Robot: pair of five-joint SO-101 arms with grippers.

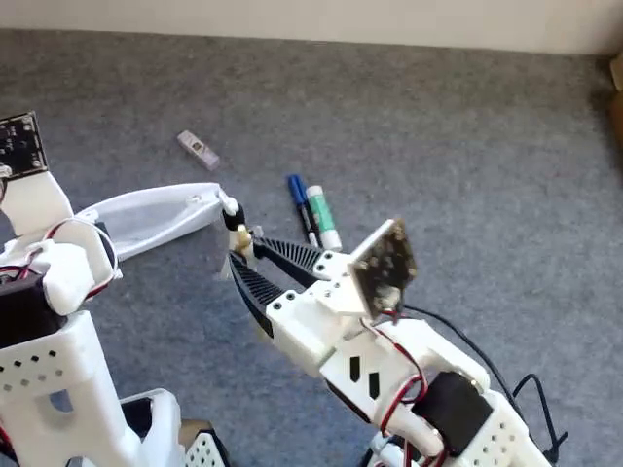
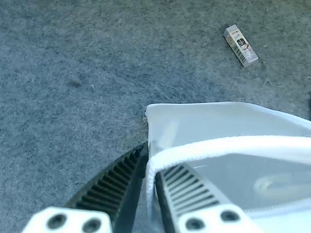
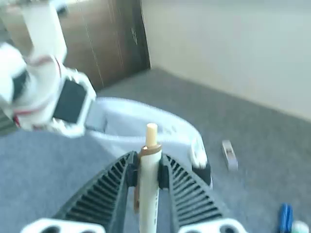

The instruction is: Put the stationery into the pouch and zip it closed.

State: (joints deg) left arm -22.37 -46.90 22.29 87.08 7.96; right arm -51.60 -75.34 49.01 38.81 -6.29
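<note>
A grey carpet point(image 1: 467, 126) is seen under everything from high up. A white pouch point(image 1: 156, 216) is held by one end. A pen point(image 1: 242, 234) is gripped by the right gripper point(image 1: 244, 249), just at the pouch's other end. A blue marker point(image 1: 300, 204), a glue stick point(image 1: 324, 222) and a small white box point(image 1: 198, 149) are seen lying on the carpet.

In the left wrist view, the pouch's rim is pinched tight by the left gripper point(image 2: 150, 160).

In the right wrist view, the pen is squeezed between nearly closed jaws, with its tip pointed up.

The pen could be bumped against the rim and kept out if the mouth is not held wide enough. The pouch could also be pushed loose from the pinch.
</note>
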